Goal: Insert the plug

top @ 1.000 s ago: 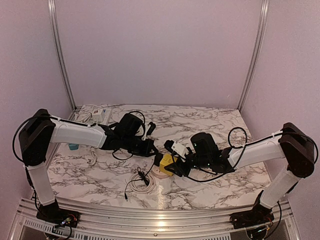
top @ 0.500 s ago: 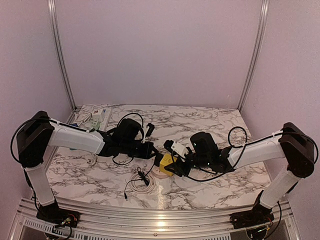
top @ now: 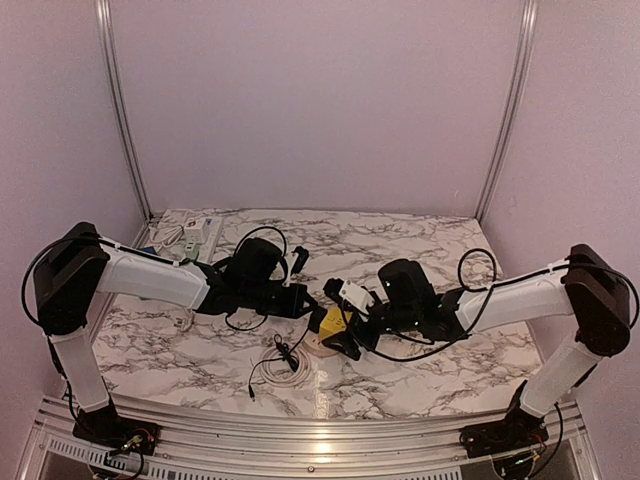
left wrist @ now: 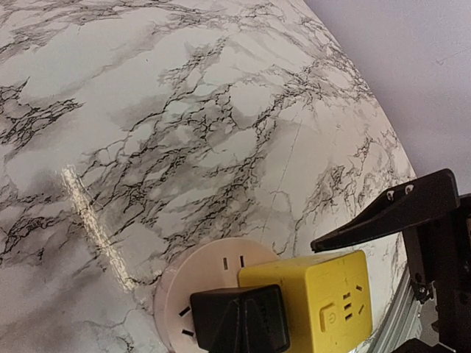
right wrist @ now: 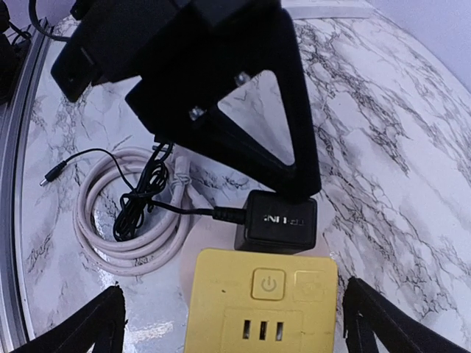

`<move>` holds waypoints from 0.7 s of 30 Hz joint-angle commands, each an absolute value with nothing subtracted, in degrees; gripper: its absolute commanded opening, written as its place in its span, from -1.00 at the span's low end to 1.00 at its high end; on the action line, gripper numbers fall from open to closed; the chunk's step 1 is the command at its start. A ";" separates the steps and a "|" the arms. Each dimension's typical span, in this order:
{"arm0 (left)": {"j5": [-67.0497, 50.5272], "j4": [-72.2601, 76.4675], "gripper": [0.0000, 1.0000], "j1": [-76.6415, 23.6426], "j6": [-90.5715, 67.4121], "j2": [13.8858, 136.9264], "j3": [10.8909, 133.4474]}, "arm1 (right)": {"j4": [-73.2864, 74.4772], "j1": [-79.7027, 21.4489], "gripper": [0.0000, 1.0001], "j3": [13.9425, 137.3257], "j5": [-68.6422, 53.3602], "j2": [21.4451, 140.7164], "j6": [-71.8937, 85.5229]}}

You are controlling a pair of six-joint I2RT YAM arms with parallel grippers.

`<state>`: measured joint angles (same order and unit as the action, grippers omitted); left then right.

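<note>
A black plug with a thin black cord sits flush against the side of a yellow cube socket, which rests on a round pale base. My left gripper is shut, and its tips press on the plug without holding it. My right gripper is wide open. Its fingers stand on either side of the cube and do not touch it. From above, both grippers meet at the cube in the middle of the table.
A coiled white cable and the tangled black cord lie just left of the cube. A white power strip lies at the back left corner. Another small black part sits behind the left wrist.
My right gripper has opened wide and let go of the yellow cube. My left gripper has not moved, staying shut against the plug.
</note>
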<state>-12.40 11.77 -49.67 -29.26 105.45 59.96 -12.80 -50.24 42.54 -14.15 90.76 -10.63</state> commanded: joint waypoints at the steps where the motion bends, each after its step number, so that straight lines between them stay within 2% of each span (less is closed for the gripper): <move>1: -10.27 -8.00 -1.00 -50.48 -28.86 111.34 55.37 | -9.34 -50.43 0.97 47.67 -15.15 88.08 -9.47; 10: -8.95 -7.64 -1.00 -49.99 -29.25 110.35 54.57 | 3.91 -50.41 0.94 59.42 -6.82 90.52 -8.92; 17: -9.26 -5.66 -1.00 -49.88 -28.98 108.74 53.43 | 7.10 -50.37 0.29 62.18 -2.39 91.79 -8.21; 20: -10.77 -3.41 -1.00 -49.85 -28.68 107.27 52.84 | 10.37 -50.37 0.19 64.60 -2.17 92.95 -8.84; 21: -11.11 -2.96 -0.92 -49.87 -28.49 106.77 52.95 | 11.30 -50.37 0.19 65.32 -2.19 93.43 -8.95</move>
